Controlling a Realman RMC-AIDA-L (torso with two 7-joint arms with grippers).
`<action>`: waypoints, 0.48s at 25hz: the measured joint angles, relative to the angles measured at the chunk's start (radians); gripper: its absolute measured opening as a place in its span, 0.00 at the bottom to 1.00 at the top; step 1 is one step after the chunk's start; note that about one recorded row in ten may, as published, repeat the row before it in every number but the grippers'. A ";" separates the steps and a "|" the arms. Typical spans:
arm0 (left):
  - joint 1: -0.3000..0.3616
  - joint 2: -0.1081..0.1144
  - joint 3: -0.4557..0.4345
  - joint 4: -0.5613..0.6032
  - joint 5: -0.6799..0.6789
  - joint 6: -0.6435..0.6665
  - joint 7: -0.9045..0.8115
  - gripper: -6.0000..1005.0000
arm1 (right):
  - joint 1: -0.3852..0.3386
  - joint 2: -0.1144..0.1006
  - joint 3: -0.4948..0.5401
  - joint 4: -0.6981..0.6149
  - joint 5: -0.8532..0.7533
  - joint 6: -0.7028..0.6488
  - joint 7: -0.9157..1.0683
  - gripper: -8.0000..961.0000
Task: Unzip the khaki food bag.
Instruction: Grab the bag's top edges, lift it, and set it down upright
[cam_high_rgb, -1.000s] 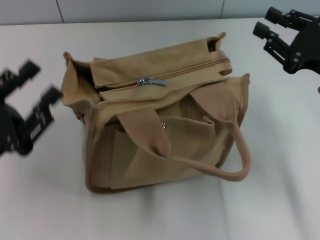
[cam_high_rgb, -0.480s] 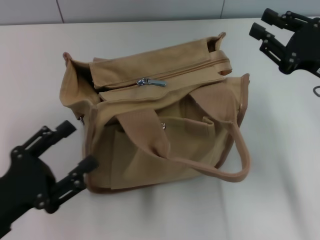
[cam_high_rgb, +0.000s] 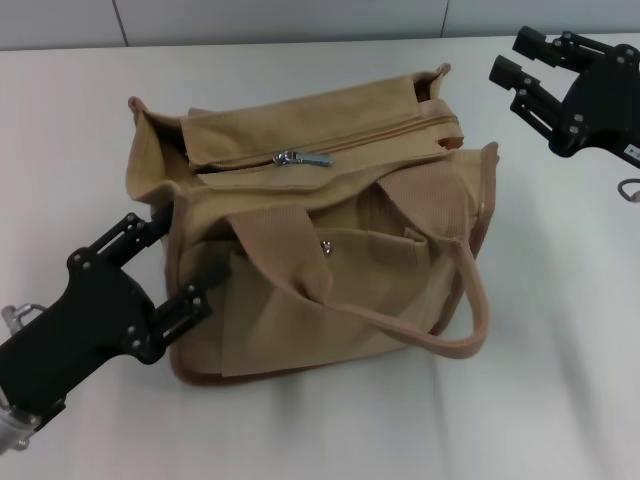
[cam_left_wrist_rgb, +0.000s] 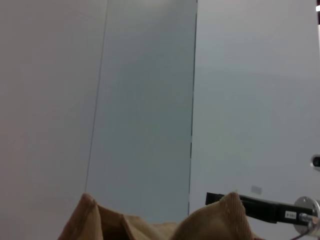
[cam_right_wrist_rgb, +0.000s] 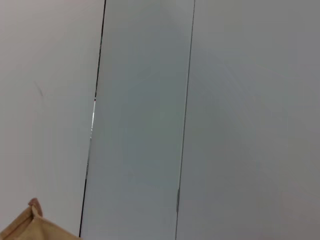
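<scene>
Khaki food bag (cam_high_rgb: 320, 240) sits upright, zipper (cam_high_rgb: 300, 159) partly closed.

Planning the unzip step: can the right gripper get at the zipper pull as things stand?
Probably yes. The zipper pull lies exposed on top of the khaki food bag, handles fallen forward, and the open right gripper hovers beyond the bag's far right corner.

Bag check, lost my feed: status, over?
Left gripper open at bag's left end. Right gripper open, clear of its far right corner. Zipper pull untouched, handle clear of it.
</scene>
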 joint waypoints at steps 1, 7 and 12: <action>-0.004 0.001 0.004 0.001 0.002 -0.004 0.004 0.72 | -0.002 0.000 0.001 0.000 0.000 -0.003 0.000 0.42; -0.036 0.006 0.035 0.005 0.023 -0.035 0.028 0.56 | -0.010 0.001 0.022 0.013 0.030 -0.060 -0.011 0.44; -0.055 0.002 0.036 0.000 0.027 -0.043 0.045 0.39 | -0.007 0.004 0.096 0.181 0.311 -0.137 -0.014 0.45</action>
